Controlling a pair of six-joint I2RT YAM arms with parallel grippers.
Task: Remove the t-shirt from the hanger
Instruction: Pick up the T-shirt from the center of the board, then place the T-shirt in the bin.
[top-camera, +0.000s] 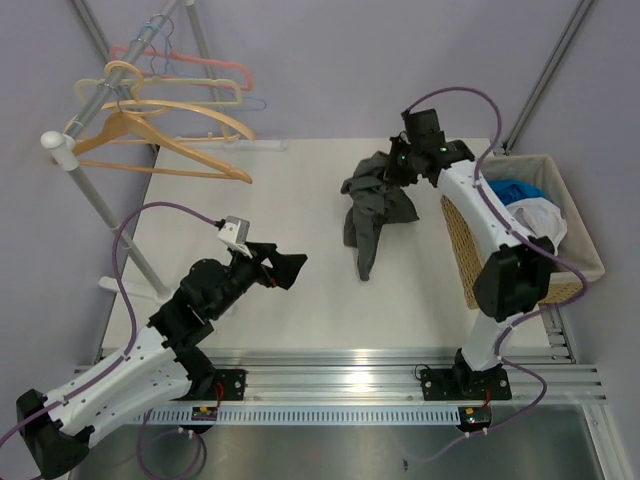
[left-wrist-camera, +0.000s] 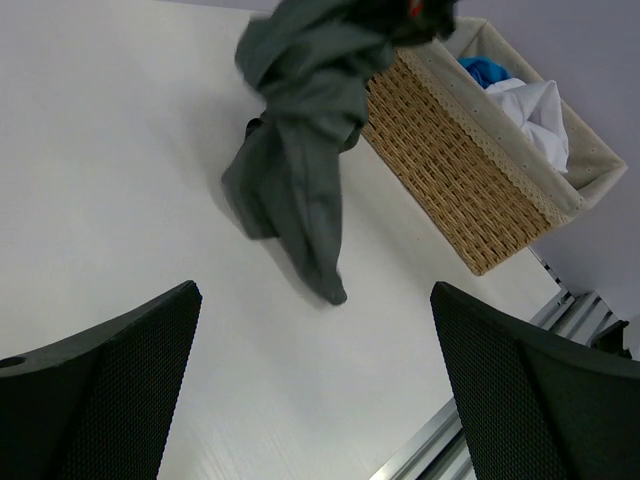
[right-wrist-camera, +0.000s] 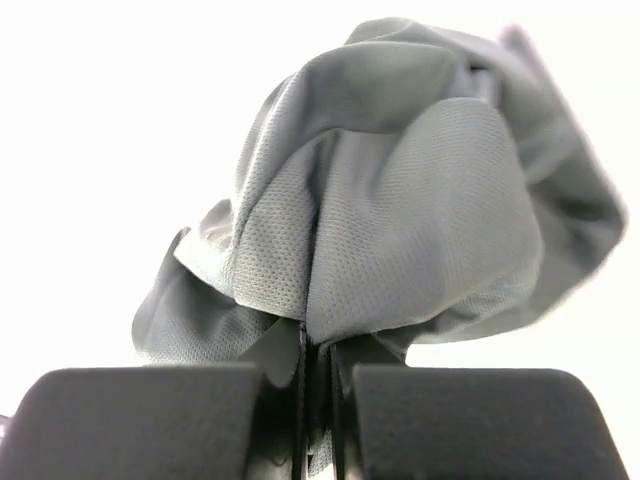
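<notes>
A flat white table (top-camera: 290, 190) had a rectangular woven wicker basket (top-camera: 456, 250), lined in pale cloth, at its right edge. Inside lay a crumpled blue garment (top-camera: 515, 190) touching a crumpled white garment (top-camera: 540, 215). A grey metal clothes rail (top-camera: 95, 100) stood at the far left corner. A ribbed aluminium track (top-camera: 340, 365) ran along the near edge.

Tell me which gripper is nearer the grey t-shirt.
Right. The right gripper is clamped on a bunched fold of the t-shirt; the left gripper hangs open, apart from it, off to its near left.
</notes>
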